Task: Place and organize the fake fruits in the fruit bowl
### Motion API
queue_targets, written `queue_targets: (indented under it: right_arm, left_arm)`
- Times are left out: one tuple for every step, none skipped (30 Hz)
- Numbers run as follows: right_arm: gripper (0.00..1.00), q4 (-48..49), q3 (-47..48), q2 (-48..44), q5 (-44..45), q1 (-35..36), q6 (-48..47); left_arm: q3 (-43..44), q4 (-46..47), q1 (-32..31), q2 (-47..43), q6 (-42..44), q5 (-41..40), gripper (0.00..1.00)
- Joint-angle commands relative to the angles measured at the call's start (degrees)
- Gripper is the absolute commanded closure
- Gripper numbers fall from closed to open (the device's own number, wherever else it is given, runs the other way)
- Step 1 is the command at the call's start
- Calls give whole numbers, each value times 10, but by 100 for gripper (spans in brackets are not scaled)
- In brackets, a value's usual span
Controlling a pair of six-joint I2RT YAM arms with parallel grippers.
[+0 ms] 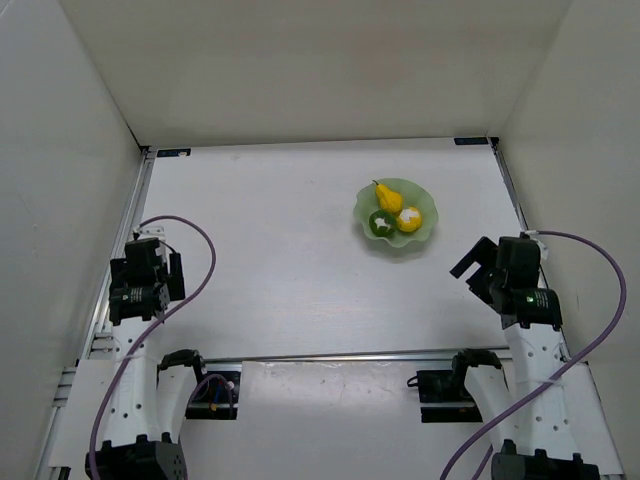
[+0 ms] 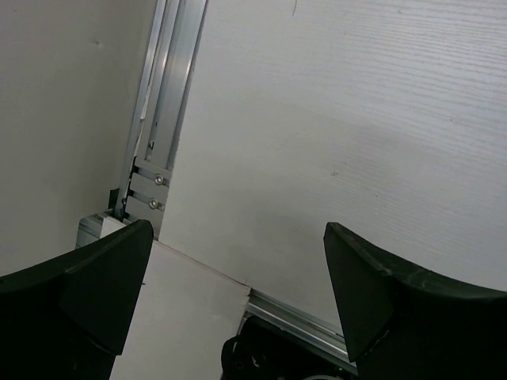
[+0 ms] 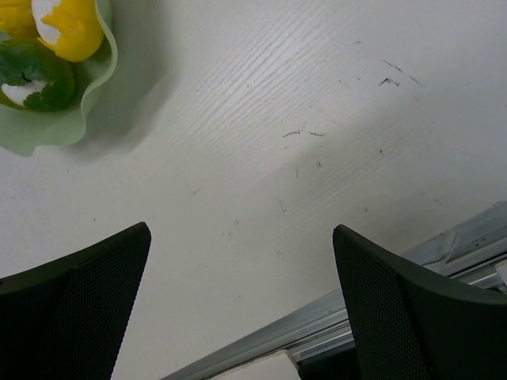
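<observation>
The pale green fruit bowl [image 1: 423,232] with a wavy rim stands at the back right of the table. In it lie three fake fruits: a yellow pear [image 1: 387,197] with a stem, a green round fruit [image 1: 381,224] and a yellow round fruit [image 1: 409,219] with a white patch. The right wrist view shows the bowl's edge [image 3: 47,127] at top left, with the green fruit [image 3: 36,79] and the yellow fruit [image 3: 71,28]. My right gripper [image 3: 242,269] is open and empty, near of the bowl. My left gripper [image 2: 238,265] is open and empty at the near left.
White walls enclose the table on three sides. A metal rail [image 1: 340,357] runs across the near edge between the arm bases. Another rail [image 2: 162,103] runs along the left side. Purple cables [image 1: 195,290] loop off both arms.
</observation>
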Motion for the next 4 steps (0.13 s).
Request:
queue_targets:
  right_arm:
    - [0,-7,-7,-12,0,1,6]
    - [0,-7,-7,-12,0,1,6]
    - [0,-7,-7,-17,0,1,6]
    - [0,-7,-7,-17,5,1,6]
  left_arm:
    - [-9,-9,3,-10,-9,3,0]
    - [-9,-9,3,-10,-2,10,0]
    - [-9,-14,3,-15,4,29,0]
    - [-9,-14,3,-15,4,35,0]
